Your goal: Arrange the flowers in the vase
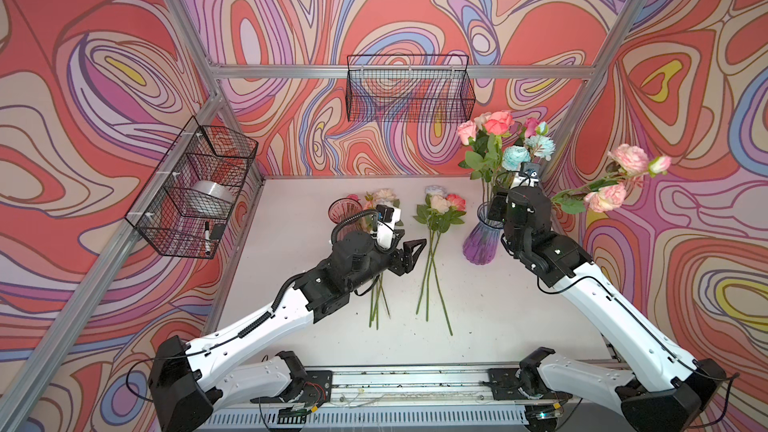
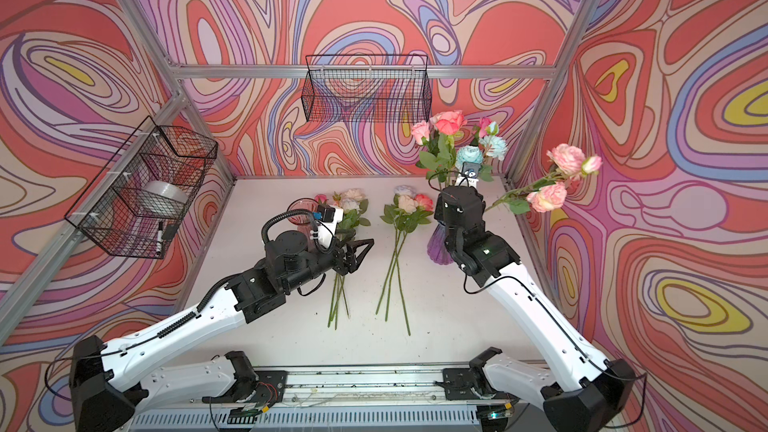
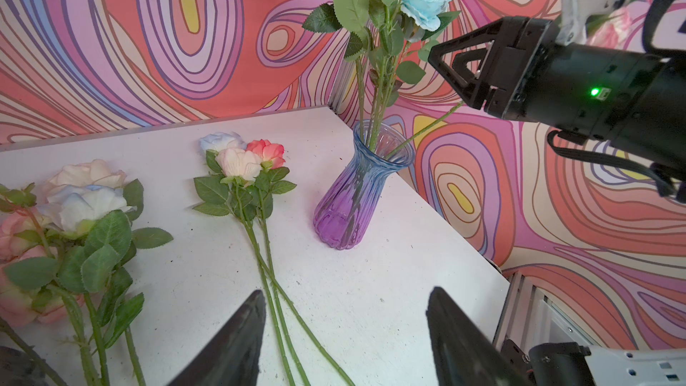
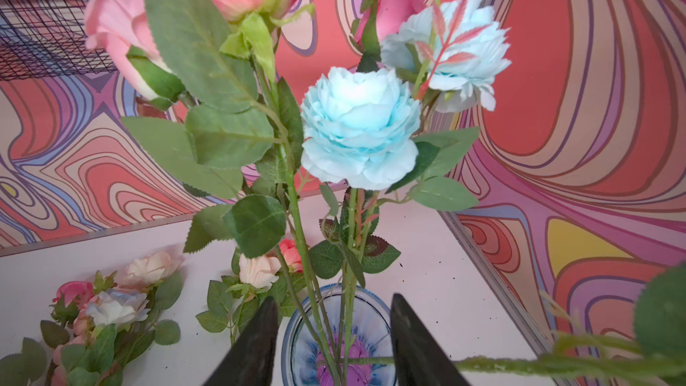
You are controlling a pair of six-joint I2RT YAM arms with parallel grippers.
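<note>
Right wrist view: looking down past the right gripper (image 4: 334, 297) into the mouth of the vase (image 4: 293, 328), fingers set apart, far wider than the one thin green stem passing behind one finger and into the vase; nothing pinched. Standing upright in the vase: several of the flowers (image 4: 358, 128), pale blue and pink. Leaning far out of the vase, on the side away from the loose bunches: a pink spray (image 1: 627, 157), stem end inside the vase rim. Lying flat on the table (image 1: 498, 305) just left of the vase: a near bunch (image 1: 440, 203), cream, coral and pale blue. Farther left of the vase: a second bunch (image 1: 384, 195), partly under the left arm (image 1: 291, 313). Hovering between those two bunches, well apart from the vase: the left gripper (image 1: 419, 245), fingers spread wide in the left wrist view, holding nothing. Beyond the second bunch, farthest from the vase: a pink glass (image 1: 343, 207).
</note>
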